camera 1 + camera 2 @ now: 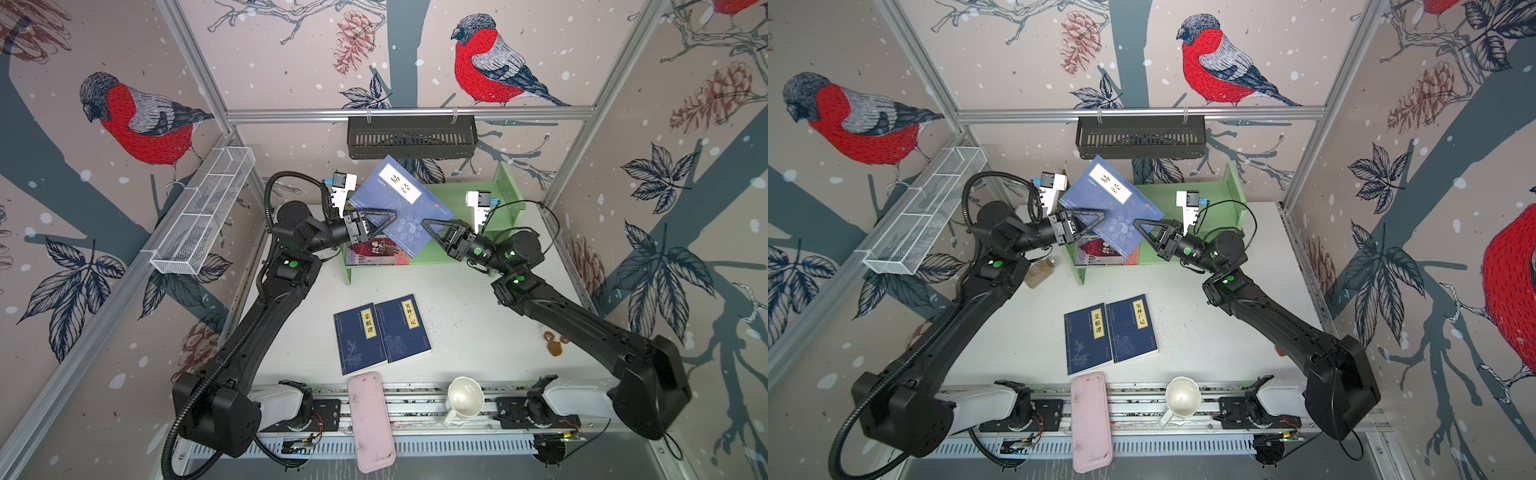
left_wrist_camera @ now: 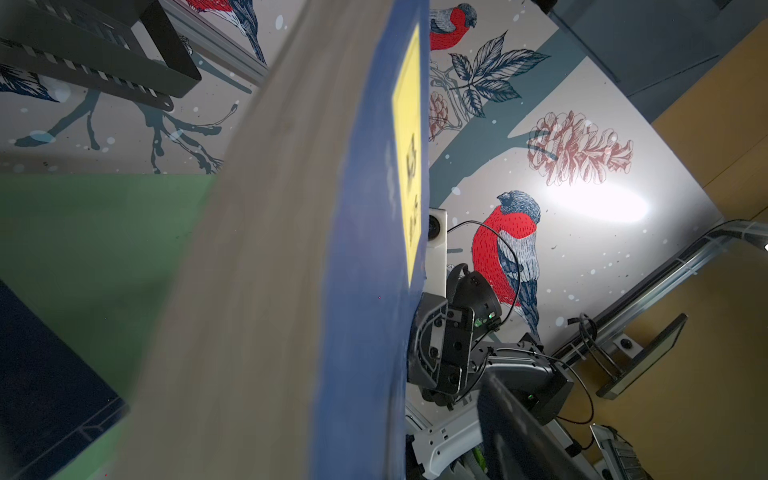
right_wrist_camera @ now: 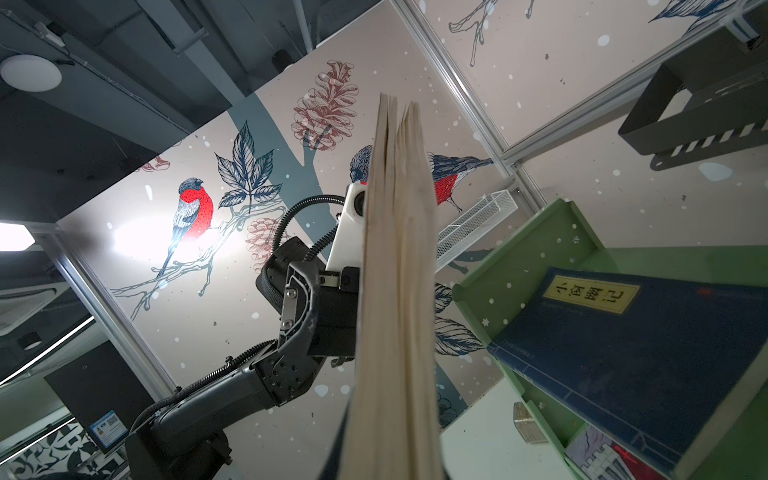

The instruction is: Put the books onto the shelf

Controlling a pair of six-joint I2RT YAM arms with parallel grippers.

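Standing at the back, the light green wooden two-tier shelf has flat upright side panels. Above it tilts a thin navy paperback book with a white title label, its matte page edges slightly fanned. The right gripper clamps tight on its lower corner; the left gripper straddles the opposite edge, jaws parted, off the cover.
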